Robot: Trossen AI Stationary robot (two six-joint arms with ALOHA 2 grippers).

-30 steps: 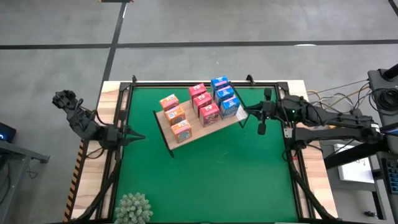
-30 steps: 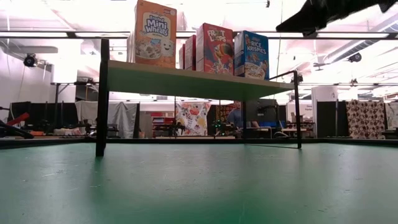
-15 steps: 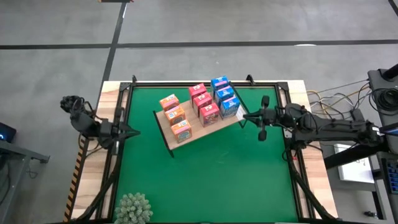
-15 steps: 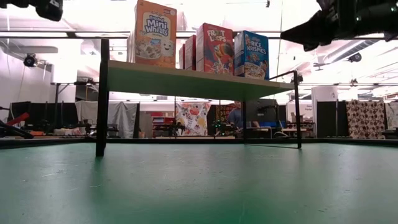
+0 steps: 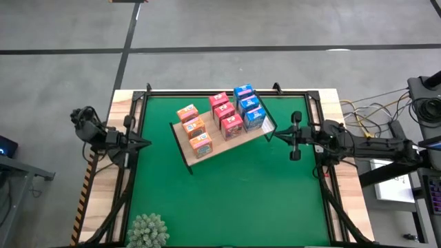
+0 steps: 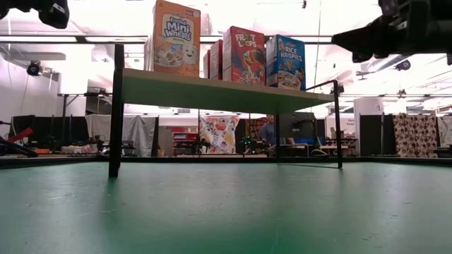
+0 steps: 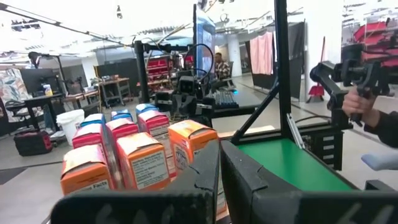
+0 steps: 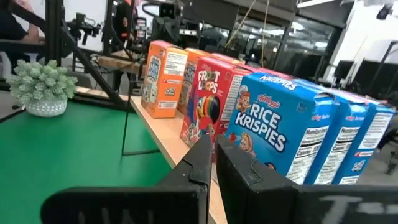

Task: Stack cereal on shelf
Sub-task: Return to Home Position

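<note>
Green matting (image 5: 241, 200) seen from above carries the slanted shelf (image 5: 182, 142) with orange, red and blue cereal boxes (image 5: 225, 114) in rows, left gripper (image 5: 142, 144) at the mat's left edge, right gripper (image 5: 277, 133) beside the shelf's right end; at table level the boxes stand atop it; wrist views show both grippers pinched together, empty.

low view, boxes on the shelf (image 6: 212, 90): orange box (image 6: 176, 39) reads "mini wheats"; pink-red box (image 6: 245, 55) reads "froot loops"; blue box (image 6: 286, 62) reads "rice krispies". right wrist view: nearest blue box front shows "kellogg's" above "rice krispies"; the pink-red box beside it shows "froot loops". side-panel fine print too small to read.
</note>
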